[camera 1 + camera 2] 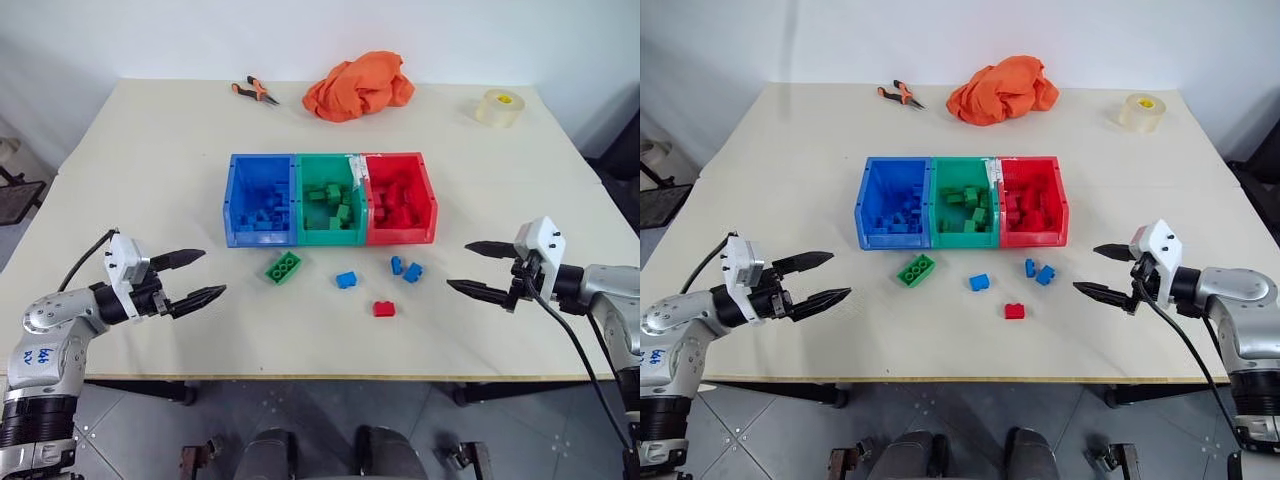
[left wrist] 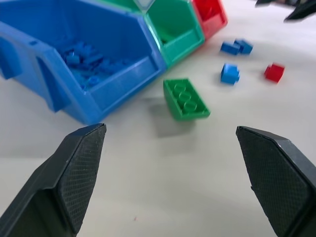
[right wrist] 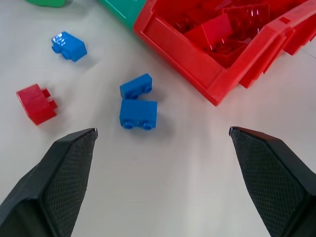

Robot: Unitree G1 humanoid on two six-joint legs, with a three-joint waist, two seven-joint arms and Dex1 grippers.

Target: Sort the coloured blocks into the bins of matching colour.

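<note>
I see both grippers, left (image 1: 202, 276) and right (image 1: 479, 268), fingers spread wide, empty, flanking the joined blue-green-red plastic bins (image 1: 330, 199); loose green studded brick (image 1: 283, 267), small blue bricks (image 1: 405, 268), red brick (image 1: 384, 308) just before them on the tabletop (image 1: 150, 150).

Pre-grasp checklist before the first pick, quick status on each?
1. Left hand open and empty: ok.
2. Right hand open and empty: ok.
3. Loose blocks clear of the bins: green block, single blue block, blue pair, red block all lie on the table in front: ok.
4. Blue pair apart enough to pick one alone: not ok, they sit nearly touching.
5. Blue, green and red bins open on top: ok.
6. Pliers, orange cloth, tape roll away from the work area: ok.
</note>
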